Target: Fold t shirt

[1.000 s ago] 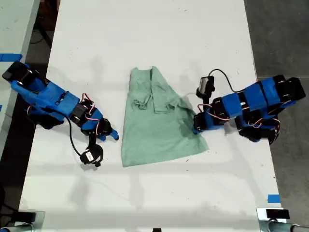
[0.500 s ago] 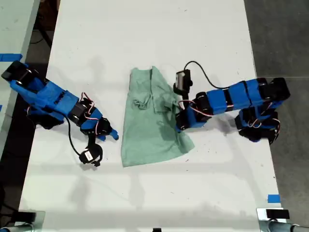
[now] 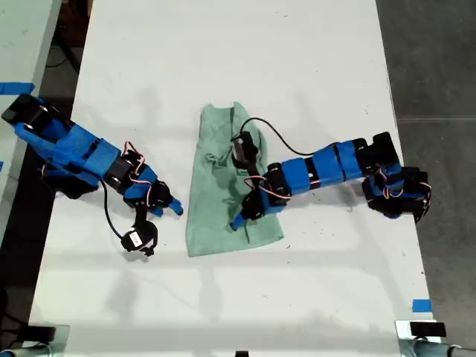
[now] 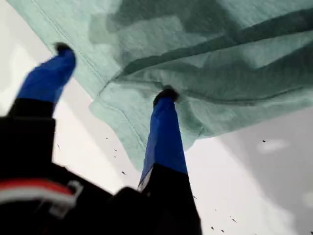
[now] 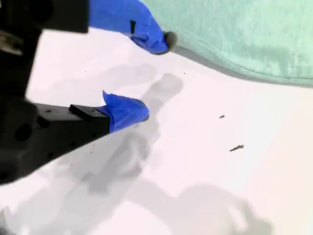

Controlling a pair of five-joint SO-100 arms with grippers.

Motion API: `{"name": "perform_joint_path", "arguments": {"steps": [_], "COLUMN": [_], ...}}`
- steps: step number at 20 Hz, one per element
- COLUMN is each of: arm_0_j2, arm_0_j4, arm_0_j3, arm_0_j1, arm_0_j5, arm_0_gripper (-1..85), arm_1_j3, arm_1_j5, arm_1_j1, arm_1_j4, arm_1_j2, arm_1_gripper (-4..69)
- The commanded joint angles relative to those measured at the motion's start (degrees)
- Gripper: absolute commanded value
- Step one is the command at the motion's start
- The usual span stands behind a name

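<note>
one t shirt [image 3: 223, 193] lies on the white table [image 3: 312, 67], pale mint-green and wrinkled, with one side folded over onto the middle. two blue arms work the scene, one from each side of the exterior view.

my first gripper [image 3: 239, 220] reaches in from the exterior view's right and sits over the shirt's lower half. in the first wrist view the gripper [image 4: 112, 73] has its two blue fingers spread apart; one fingertip [image 4: 166, 95] is tucked under a doubled fold of the cloth, the other rests against the fabric near its stitched edge. whether the fabric is actually pinched between them i cannot tell, since the fingers stand well apart and the cloth drapes over both. the shirt [image 4: 195, 54] hangs just ahead of and above these fingers, its hem curling down beside the tucked one.

my second gripper [image 3: 172, 207] rests on the table at the exterior view's left, just beside the shirt's edge. in the second wrist view the gripper [image 5: 154, 78] stands open and holds nothing, with bare table between its two tips; the shirt [image 5: 244, 34] lies just beyond the farther tip, close to it.
</note>
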Motion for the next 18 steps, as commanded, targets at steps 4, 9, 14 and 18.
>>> {"name": "perform_joint_path", "arguments": {"steps": [4, 9, 14, 18], "arm_0_j2": [3.08, 4.22, 7.38, 16.35], "arm_0_j4": [0.26, 0.53, 1.76, 2.46], "arm_0_j3": [-1.93, -1.41, 0.26, 6.86], "arm_0_j1": [-0.18, -0.09, -0.35, -2.11], "arm_0_j5": [0.44, 0.35, 0.00, -0.70], "arm_0_gripper": [17.5, 17.2, 17.0, 16.2], "arm_1_j3": [-4.04, 4.04, 45.88, 84.29], "arm_1_j5": [-1.32, 1.32, 9.49, 14.24], "arm_1_j1": [-0.97, 0.26, 5.54, 6.68], "arm_1_j4": [1.41, 13.36, 15.56, 10.20], "arm_1_j2": [7.91, 26.02, 60.47, 103.89], "arm_1_gripper": [45.3, 43.8, 35.7, 29.2]}}
